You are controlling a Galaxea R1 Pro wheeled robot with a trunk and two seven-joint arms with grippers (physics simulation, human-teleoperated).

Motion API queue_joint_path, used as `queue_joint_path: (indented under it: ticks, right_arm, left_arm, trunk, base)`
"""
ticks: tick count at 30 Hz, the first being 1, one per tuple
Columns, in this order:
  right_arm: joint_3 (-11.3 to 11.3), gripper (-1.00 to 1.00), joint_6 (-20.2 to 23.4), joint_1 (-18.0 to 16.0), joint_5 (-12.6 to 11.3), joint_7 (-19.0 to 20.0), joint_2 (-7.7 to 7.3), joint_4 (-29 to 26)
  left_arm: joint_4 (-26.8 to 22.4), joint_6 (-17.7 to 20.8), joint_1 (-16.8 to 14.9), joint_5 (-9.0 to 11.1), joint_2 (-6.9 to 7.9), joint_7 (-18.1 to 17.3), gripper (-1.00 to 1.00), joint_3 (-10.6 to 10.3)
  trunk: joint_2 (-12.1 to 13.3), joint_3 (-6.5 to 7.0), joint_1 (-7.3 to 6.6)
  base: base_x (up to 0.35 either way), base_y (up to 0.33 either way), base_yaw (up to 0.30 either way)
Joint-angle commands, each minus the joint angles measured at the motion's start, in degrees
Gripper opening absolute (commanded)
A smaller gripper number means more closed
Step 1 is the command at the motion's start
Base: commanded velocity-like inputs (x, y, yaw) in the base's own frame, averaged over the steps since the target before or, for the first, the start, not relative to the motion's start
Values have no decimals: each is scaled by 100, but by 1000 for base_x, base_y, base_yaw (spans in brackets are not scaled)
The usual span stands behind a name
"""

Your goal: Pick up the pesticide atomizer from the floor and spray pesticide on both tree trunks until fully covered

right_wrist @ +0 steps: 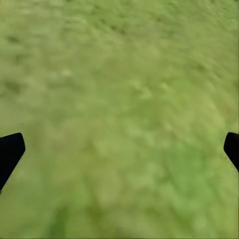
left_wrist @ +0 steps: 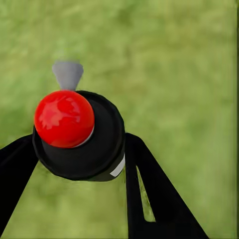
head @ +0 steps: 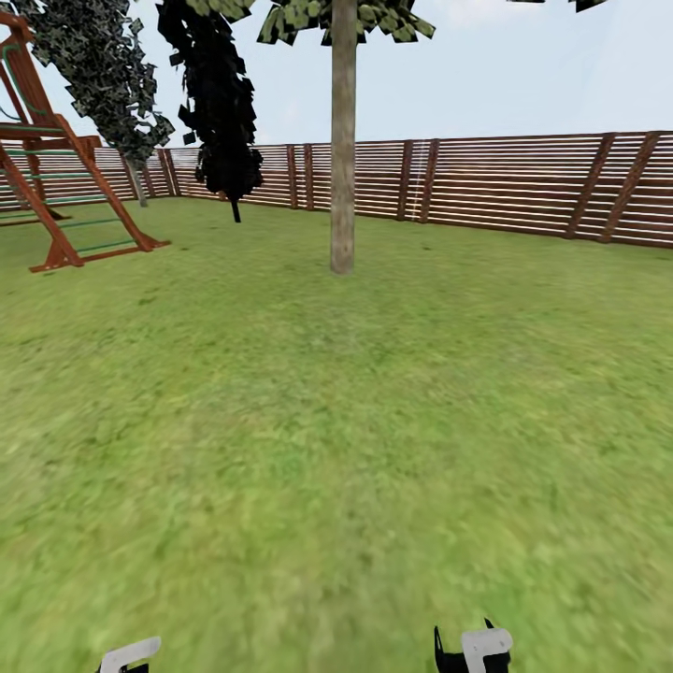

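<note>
Grass lawn [head: 374,449], enclosed at the far side by a brown slatted fence [head: 523,187] under pale sky.

Far left: red-brown wooden play frame [head: 56,178] standing on the grass.

Left of centre, along the fence: a leafy tree leaning in from the upper corner [head: 103,65], then a narrow black cypress [head: 220,103].

Centre: one tree trunk [head: 343,140], straight, grey-brown, bare, rooted in the lawn well ahead of me, with its crown cut by the frame's top edge.

My left gripper [left_wrist: 79,149]: jaws pinching the pesticide atomizer [left_wrist: 84,139], a black round body with red knob and grey nozzle, seen from above over grass.

My right gripper [right_wrist: 119,149]: jaws spread wide, fingertips [right_wrist: 10,152] at the frame's sides, only grass between them.
</note>
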Motion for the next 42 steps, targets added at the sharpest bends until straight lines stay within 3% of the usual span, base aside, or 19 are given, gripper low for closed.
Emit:
queue_joint_path:
  ticks: [1, 42]
  right_arm:
    - [0, 100, -1, 0, 0, 0, 0, 0]
    - [5, 100, 0, 0, 0, 1, 0, 21]
  left_arm:
    - [0, 0, 0, 0, 0, 0, -100, 0]
    - [0, 0, 0, 0, 18, 0, -100, 0]
  trunk:
    - [0, 0, 0]
    - [0, 0, 0]
  base:
    - [338, 0, 0]
    - [339, 0, 0]
